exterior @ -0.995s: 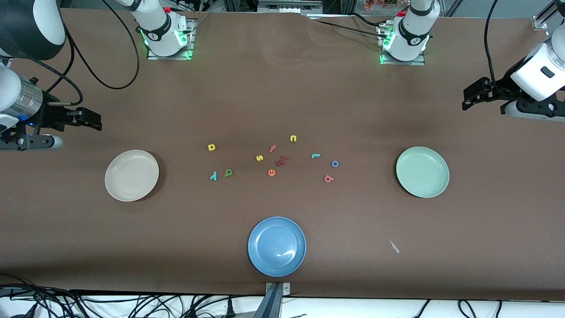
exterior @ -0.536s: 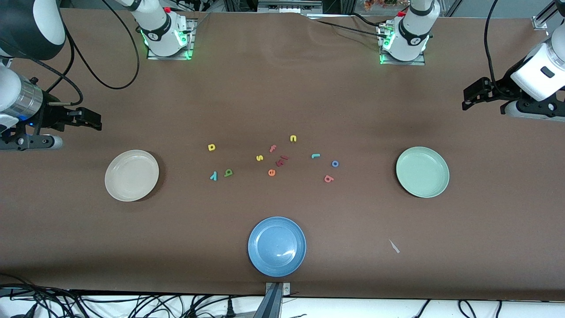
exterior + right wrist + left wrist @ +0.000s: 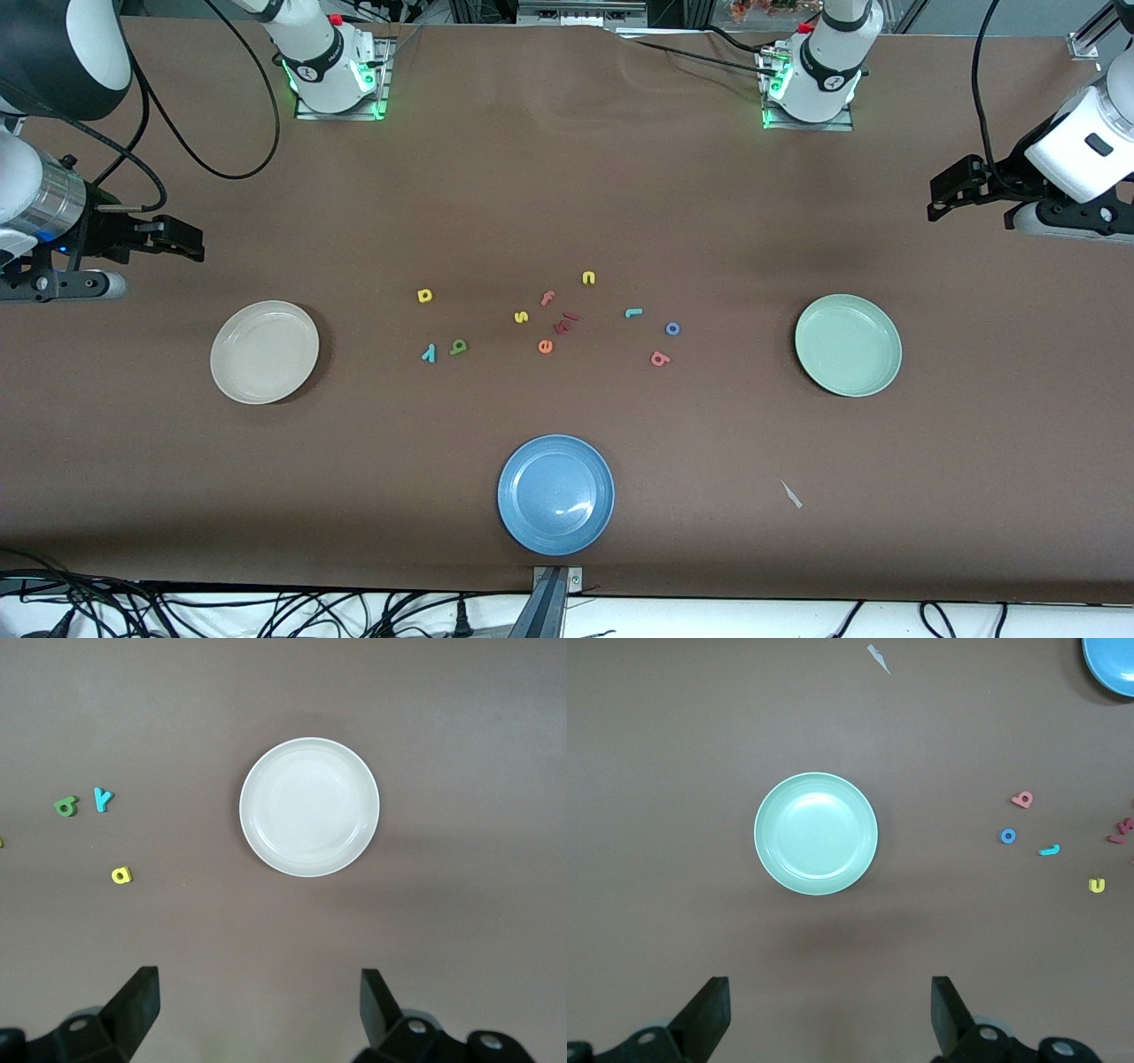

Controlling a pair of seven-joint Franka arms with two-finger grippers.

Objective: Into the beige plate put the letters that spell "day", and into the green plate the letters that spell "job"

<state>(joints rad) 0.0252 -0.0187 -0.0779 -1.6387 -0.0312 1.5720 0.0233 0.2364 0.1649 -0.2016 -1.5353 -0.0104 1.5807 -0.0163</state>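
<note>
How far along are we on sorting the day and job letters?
Nothing done: beige plate and green plate hold no letters. Nothing in hand: left claw and right claw hang open. Left: yellow a, green d, teal y, teal j, blue o, salmon b.

The front camera looks down from high across the table (image 3: 567, 177), facing both bases. Each wrist camera looks straight down from well above: left shares the green plate (image 3: 816, 834), right the beige plate (image 3: 309, 806).

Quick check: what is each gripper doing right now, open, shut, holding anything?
Left gripper: open, empty, up over the table near the green plate.
Right gripper: open, empty, up over the table near the beige plate.
</note>
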